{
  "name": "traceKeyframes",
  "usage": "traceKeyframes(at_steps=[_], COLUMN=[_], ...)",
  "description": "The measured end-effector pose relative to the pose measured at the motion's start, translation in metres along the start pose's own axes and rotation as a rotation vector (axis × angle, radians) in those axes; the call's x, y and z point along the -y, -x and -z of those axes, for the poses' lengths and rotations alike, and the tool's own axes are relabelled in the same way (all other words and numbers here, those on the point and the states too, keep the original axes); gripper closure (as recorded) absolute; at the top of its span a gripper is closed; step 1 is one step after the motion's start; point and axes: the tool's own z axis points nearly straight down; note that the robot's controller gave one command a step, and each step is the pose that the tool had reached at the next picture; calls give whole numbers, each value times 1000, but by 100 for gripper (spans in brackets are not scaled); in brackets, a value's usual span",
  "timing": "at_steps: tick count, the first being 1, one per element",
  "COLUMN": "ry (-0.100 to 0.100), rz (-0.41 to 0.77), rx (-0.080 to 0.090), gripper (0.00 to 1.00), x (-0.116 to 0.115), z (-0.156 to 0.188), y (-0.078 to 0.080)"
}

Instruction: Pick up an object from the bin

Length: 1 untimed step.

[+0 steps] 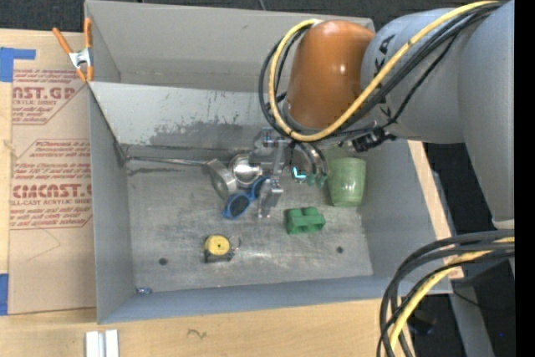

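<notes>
The orange cover [328,75] on the arm's wrist sits highest, with cables looped round it. Below it the gripper [269,195] hangs low in the middle of the bin [167,280]. I cannot tell whether it is released or clenched, and nothing is clearly in its grasp.

The likeliest target is the blue piece [238,203], a small looped thing at the gripper's lower left, touching it or just beside it. A silver cup [232,173] lies on its side just above that, close against the gripper's left. A green block [303,220] lies near on the right, and a pale green cup [347,181] stands beyond it. A yellow disc [216,246] lies well apart toward the front.

The crowding is the risk. A close here could catch the silver cup's rim along with the blue piece, or nudge both aside and come up with nothing. The blue piece looks thin and flat, so it may slip out on the lift.
</notes>
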Motion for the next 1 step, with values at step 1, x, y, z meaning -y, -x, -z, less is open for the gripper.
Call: traceKeyframes(at_steps=[1], ry=[-1], rz=[122], rx=[15], gripper=[0], x=[-2], z=[-64], y=[9])
